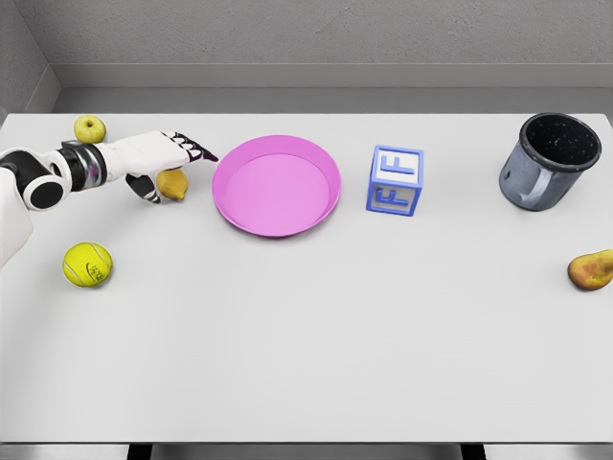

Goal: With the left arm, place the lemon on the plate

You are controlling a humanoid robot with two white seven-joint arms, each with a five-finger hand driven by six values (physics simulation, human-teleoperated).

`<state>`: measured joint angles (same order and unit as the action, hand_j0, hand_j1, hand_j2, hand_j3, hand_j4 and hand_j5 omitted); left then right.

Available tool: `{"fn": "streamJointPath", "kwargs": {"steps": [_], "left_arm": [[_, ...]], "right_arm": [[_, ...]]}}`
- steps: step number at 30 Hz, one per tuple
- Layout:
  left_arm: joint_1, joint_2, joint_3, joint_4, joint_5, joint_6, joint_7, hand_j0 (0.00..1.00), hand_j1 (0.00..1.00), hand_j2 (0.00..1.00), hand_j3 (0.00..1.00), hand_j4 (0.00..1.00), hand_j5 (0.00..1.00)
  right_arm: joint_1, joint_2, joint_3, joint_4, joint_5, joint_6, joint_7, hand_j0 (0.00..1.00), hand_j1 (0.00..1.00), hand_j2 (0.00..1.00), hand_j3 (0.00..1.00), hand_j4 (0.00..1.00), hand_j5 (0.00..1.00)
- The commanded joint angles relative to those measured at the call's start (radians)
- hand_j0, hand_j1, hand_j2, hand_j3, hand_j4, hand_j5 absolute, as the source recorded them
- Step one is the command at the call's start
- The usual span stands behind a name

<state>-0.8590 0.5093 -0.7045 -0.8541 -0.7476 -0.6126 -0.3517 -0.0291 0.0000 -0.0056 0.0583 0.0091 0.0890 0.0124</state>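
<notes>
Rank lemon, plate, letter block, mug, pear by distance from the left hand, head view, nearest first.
From the left hand:
1. lemon, right under the palm
2. plate, just right of the fingertips
3. letter block, right of the plate
4. mug, far right, back
5. pear, far right edge

Left arm reaches in from left edge; left hand [161, 165] extended, fingers straight, thumb curled below.

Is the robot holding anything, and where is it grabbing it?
The left hand is around the lemon, over its top and left side; a firm hold cannot be told.
</notes>
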Motion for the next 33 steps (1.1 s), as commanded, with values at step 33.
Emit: {"fn": "streamJointPath", "kwargs": {"steps": [33], "left_arm": [[0.002, 0.002, 0.000, 0.021, 0.005, 0.002, -0.001, 0.72, 0.72, 0.72, 0.72, 0.72, 0.72]], "right_arm": [[0.000, 0.000, -0.001, 0.000, 0.000, 0.000, 0.001, 1.00, 1.00, 1.00, 1.00, 1.00, 1.00]]}}
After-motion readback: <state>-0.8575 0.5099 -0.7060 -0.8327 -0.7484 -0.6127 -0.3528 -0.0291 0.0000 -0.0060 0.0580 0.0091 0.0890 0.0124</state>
